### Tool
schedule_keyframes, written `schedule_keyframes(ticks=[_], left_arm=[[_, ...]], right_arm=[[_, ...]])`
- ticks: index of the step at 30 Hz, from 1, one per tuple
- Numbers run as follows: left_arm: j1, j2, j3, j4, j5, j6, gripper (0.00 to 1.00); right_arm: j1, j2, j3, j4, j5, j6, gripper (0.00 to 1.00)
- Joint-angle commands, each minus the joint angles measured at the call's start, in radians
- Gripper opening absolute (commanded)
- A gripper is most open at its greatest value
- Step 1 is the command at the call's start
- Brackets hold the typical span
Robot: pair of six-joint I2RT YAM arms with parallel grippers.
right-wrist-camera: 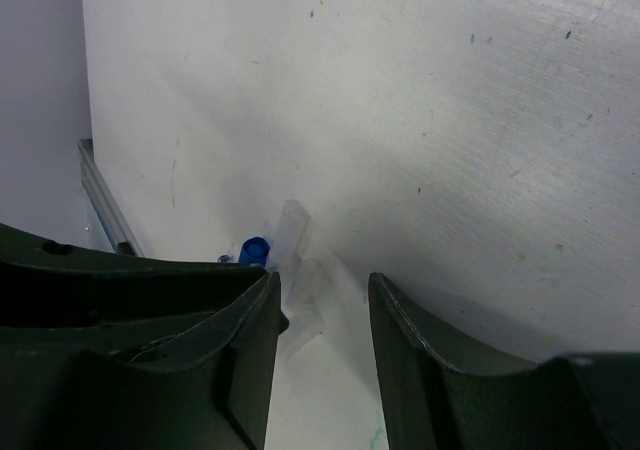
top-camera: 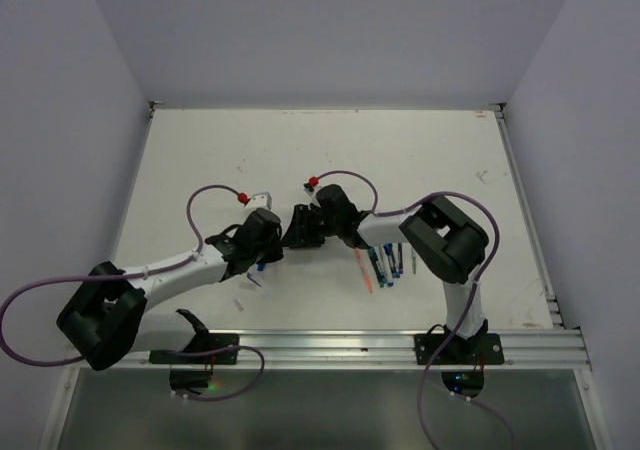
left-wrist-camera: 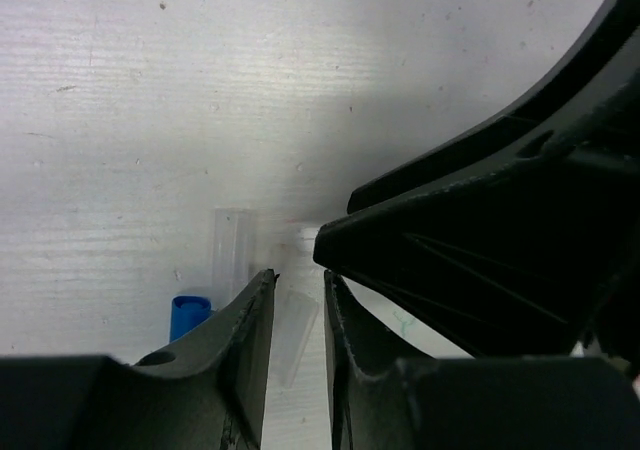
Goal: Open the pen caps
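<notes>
One blue cap (left-wrist-camera: 190, 317) half-hidden | left hand (left-wrist-camera: 300, 282): cannot tell grip | right hand (right-wrist-camera: 325, 282) released

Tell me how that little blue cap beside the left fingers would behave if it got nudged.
The blue cap looks short and round, so it would probably feel light and roll or skid on the smooth table at a nudge. Its plastic looks stiff rather than floppy, and being so small it may slip out when the left fingers pinch it.
</notes>
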Motion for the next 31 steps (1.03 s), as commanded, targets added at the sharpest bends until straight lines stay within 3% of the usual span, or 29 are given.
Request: schedule_keyframes(ticks=[1,7,10,11,15,18,20,21,22,31], left_arm=[[0.004,-0.081,0.009,0.036,-0.003,0.018,0.29],[-0.002,-0.200,0.000,0.058,0.031,0.027,0.35],[-0.004,-0.274,-0.020,0.099,0.069,0.046,0.43],[-0.004,-0.291,-0.026,0.119,0.077,0.049,0.45],[-0.007,-0.359,-0.040,0.130,0.094,0.058,0.59],[-0.007,-0.399,-0.053,0.141,0.120,0.060,0.65],[-0.008,-0.434,-0.087,0.182,0.161,0.057,0.76],[-0.008,-0.448,-0.101,0.185,0.175,0.054,0.82],[-0.008,-0.475,-0.116,0.246,0.200,0.041,1.00],[-0.008,-0.635,-0.264,0.334,0.296,-0.017,1.00]], right_arm=[[0.007,-0.037,-0.003,-0.036,0.021,-0.045,0.45],[0.008,-0.140,-0.014,-0.198,0.132,-0.151,0.46],[0.007,-0.236,-0.029,-0.324,0.225,-0.228,0.60],[0.007,-0.265,-0.044,-0.344,0.254,-0.239,0.72],[0.007,-0.440,-0.132,-0.457,0.398,-0.276,0.99],[0.007,-0.581,-0.219,-0.552,0.518,-0.276,0.99],[0.008,-0.655,-0.242,-0.675,0.598,-0.245,0.99],[0.007,-0.677,-0.256,-0.715,0.619,-0.234,0.99],[0.007,-0.704,-0.268,-0.770,0.648,-0.215,0.99],[0.008,-1.182,-0.497,-0.830,0.635,-0.165,0.99]])
